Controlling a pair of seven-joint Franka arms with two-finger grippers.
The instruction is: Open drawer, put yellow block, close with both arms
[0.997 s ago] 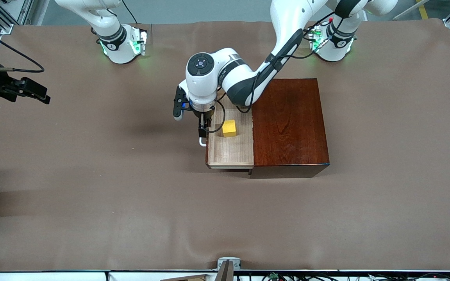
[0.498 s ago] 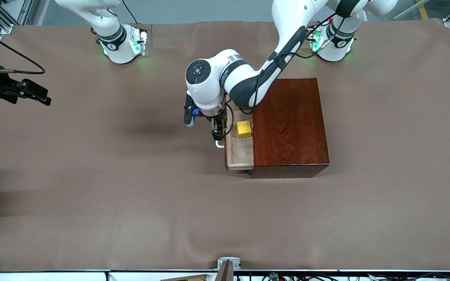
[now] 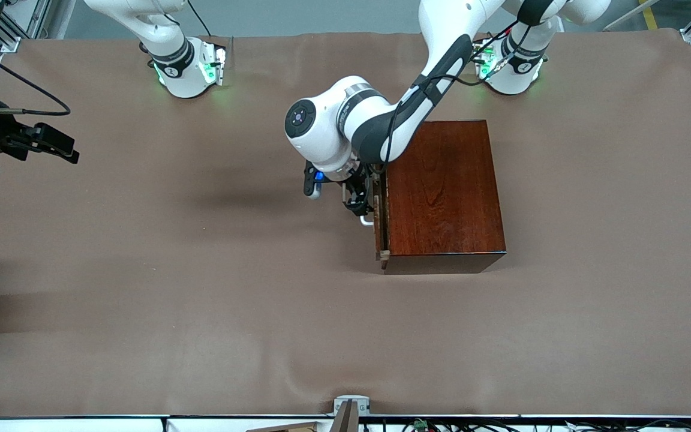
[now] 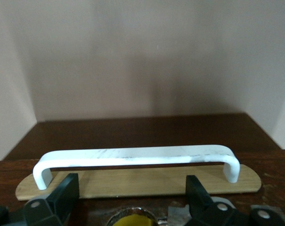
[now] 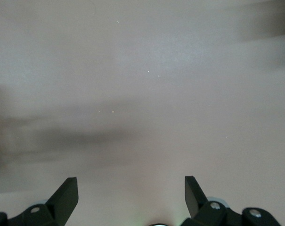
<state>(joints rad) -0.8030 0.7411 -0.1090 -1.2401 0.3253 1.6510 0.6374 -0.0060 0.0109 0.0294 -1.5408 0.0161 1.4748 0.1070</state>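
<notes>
- The drawer (image 3: 379,223) sits almost fully inside the mahogany box (image 3: 444,189), only a narrow strip of its front proud of the box
- The yellow block is out of sight, presumably inside the drawer
- The left gripper (image 3: 358,204) is at the white handle (image 4: 135,157), fingers (image 4: 62,197) spread and clasping nothing
- The right gripper (image 3: 51,144), also spread, waits over bare table well away from the box
- Risk: an off-centre push could skew the drawer and jam it, or shift the box
</notes>
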